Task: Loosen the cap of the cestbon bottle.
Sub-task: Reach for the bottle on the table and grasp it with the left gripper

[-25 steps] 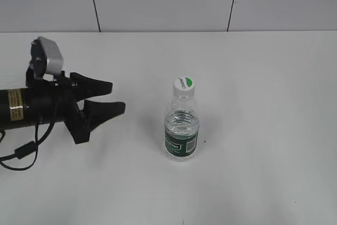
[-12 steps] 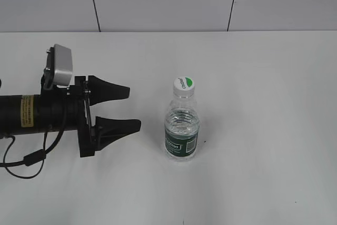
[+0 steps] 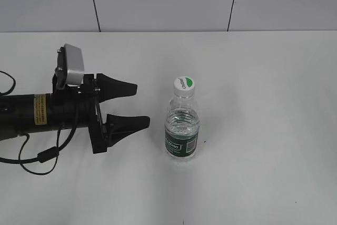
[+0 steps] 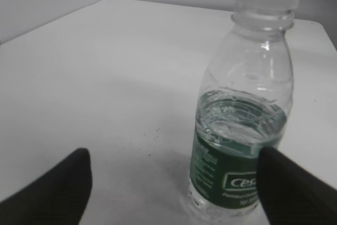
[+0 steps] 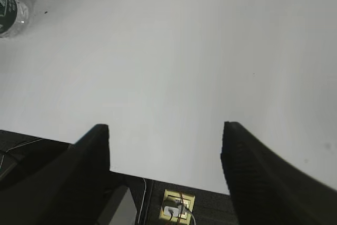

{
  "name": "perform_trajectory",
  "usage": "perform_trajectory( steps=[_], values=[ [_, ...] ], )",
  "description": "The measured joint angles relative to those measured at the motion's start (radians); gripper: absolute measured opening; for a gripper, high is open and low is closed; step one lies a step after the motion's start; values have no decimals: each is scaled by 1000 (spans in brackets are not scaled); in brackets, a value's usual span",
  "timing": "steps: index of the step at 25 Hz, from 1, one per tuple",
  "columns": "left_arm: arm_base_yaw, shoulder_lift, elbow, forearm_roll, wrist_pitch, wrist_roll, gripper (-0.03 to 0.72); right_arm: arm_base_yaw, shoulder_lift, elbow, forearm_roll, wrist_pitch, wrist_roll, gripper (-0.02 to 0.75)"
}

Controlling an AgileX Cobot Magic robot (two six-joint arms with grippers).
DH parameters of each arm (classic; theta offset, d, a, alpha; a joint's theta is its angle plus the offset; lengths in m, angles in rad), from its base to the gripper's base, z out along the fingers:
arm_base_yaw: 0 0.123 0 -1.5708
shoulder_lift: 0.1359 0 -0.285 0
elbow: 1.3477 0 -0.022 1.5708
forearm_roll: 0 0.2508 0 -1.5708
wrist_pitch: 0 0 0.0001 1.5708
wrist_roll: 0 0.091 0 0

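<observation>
The left gripper (image 3: 141, 106) lies low over the bench (image 3: 263, 104), its jaws spread apart. Just ahead stands the bottle (image 3: 182, 130), untouched, cap (image 3: 185, 84) on. The right gripper (image 5: 166, 130) is also spread, far off.

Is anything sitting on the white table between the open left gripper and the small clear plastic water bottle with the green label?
Nothing visible. Only bare white table lies between the left gripper and the clear plastic water bottle with the green label band. The bottle stands upright, its white screw cap on, apart from the open jaws.
</observation>
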Motion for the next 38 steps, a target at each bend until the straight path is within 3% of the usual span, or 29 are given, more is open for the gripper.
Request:
perform_trajectory(
  steps=[5, 14, 38],
  values=[
    [-8, 68, -37, 42, -7, 0, 576, 0, 79, -57, 8, -17, -9, 504],
    [-49, 104, -55, 101, -7, 0, 576, 0, 177, -89, 121, -28, -115, 504],
    [-206, 158, -198, 43, 42, -33, 576, 0, 195, -132, 175, -45, -138, 504]
  ],
)
